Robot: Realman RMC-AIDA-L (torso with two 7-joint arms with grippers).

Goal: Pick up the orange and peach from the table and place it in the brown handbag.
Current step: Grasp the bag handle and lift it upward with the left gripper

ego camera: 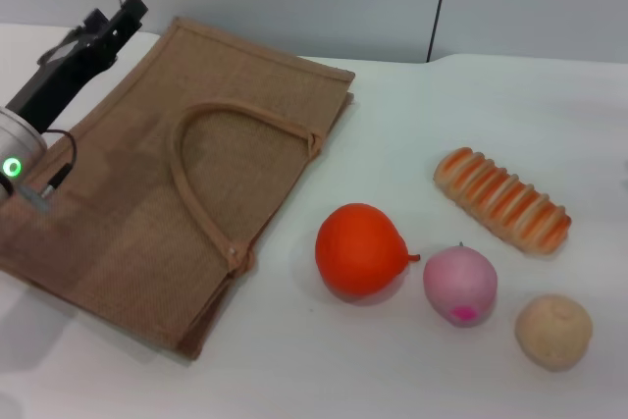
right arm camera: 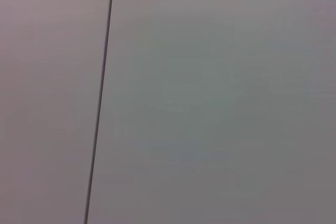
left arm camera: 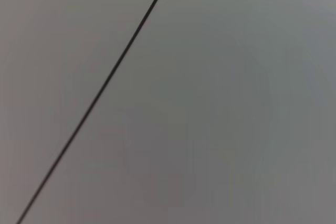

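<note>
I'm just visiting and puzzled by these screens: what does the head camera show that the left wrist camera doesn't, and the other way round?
Only the head view shows the work: the brown handbag lying flat on the white table, the orange, the peach, a beige-tan ball, a striped bread roll, and the left gripper raised over the bag's far left corner. Only the left wrist view shows a plain grey surface crossed by a thin dark diagonal line, none of the fruit. They share nothing I can identify with certainty; the right gripper appears in neither.

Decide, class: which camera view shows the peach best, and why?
The head view. The peach lies in full sight on the table, between the orange and a beige ball. Both wrist views show only a blank grey wall.
</note>
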